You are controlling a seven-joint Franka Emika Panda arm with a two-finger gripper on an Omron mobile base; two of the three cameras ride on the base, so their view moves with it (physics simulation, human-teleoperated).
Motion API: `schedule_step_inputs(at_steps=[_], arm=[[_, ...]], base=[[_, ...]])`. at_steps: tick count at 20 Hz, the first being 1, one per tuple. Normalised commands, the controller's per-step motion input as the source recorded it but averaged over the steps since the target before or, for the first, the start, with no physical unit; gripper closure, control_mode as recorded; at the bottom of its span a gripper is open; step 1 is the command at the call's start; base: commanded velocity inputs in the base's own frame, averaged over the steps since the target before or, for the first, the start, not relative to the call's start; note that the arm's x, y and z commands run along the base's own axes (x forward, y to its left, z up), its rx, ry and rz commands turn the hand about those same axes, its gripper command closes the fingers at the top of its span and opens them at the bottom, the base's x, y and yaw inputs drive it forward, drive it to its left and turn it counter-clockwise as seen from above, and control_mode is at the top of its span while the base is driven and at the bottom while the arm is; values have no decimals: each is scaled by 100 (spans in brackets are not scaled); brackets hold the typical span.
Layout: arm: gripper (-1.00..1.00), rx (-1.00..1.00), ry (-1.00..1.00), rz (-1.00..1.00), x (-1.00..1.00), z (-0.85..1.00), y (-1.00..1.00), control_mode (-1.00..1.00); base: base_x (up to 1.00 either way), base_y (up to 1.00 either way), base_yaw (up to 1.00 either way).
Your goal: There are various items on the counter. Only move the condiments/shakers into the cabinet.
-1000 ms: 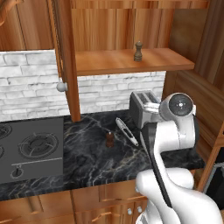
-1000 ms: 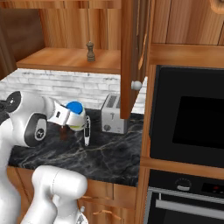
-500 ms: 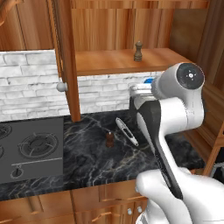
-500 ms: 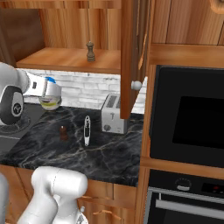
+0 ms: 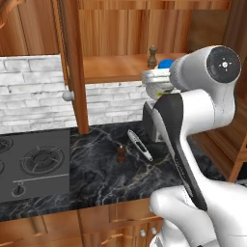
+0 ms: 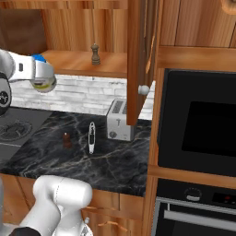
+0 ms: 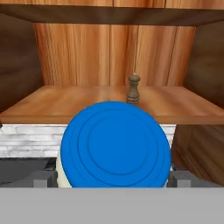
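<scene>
The white jar with the blue lid [image 7: 114, 144] is held between my gripper's [image 7: 111, 180] fingers, which are shut on its sides. It hangs at shelf height in front of the open cabinet [image 5: 111, 67], as the left base view shows the jar [image 5: 163, 77] and the right base view shows the jar [image 6: 44, 82]. A dark brown shaker [image 7: 133, 89] stands upright on the cabinet shelf [image 7: 65, 103], behind the jar. A second small brown shaker [image 5: 121, 153] stands on the black counter [image 5: 96, 183], below and left of the gripper [image 5: 158, 81].
A thin silver-black utensil [image 5: 140, 144] lies on the counter beside a silver toaster [image 6: 120, 120]. The open cabinet door with its pale knob [image 5: 69, 96] stands left of the shelf. A grey stovetop [image 5: 29, 164] lies at left, and a black oven [image 6: 203, 120] is at right.
My arm has lifted the jar from just above the counter up to shelf height in front of the cabinet. The shakers, utensil and toaster have stayed put.
</scene>
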Motion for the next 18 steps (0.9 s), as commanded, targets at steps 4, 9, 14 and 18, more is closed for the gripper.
schedule_step_inputs(at_steps=[4,9,14,18], arm=[[100,0,-18,0,29,39,32,-100],[100,0,-4,0,63,36,36,-100],[100,-1,0,-2,82,3,7,-100],[100,-3,0,0,76,-2,0,-100]], base=[[0,0,0],[0,0,0],[0,0,0],[0,0,0]])
